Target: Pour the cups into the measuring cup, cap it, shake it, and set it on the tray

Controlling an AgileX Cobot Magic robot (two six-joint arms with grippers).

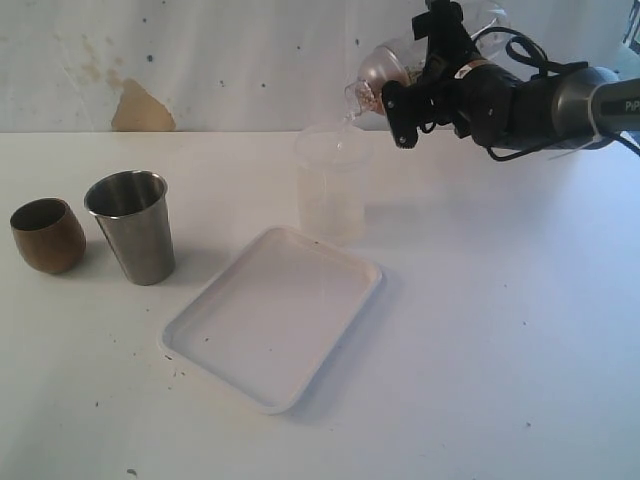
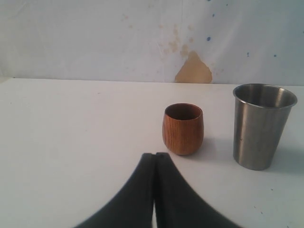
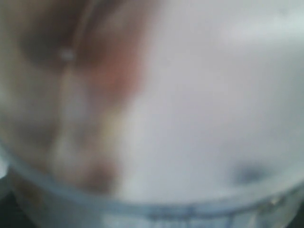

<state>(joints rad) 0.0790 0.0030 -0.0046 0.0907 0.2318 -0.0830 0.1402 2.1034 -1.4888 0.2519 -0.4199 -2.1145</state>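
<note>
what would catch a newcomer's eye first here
The right gripper, high at the exterior view's right, holds the measuring cup tipped sideways, brown bits showing in its cap. Just below stands a frosted container, beyond the white tray; the steel tumbler and wooden cup stand at the left.

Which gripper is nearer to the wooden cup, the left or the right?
Left. The left gripper sits shut just before the wooden cup; the right gripper holds the measuring cup raised far across the table.
</note>
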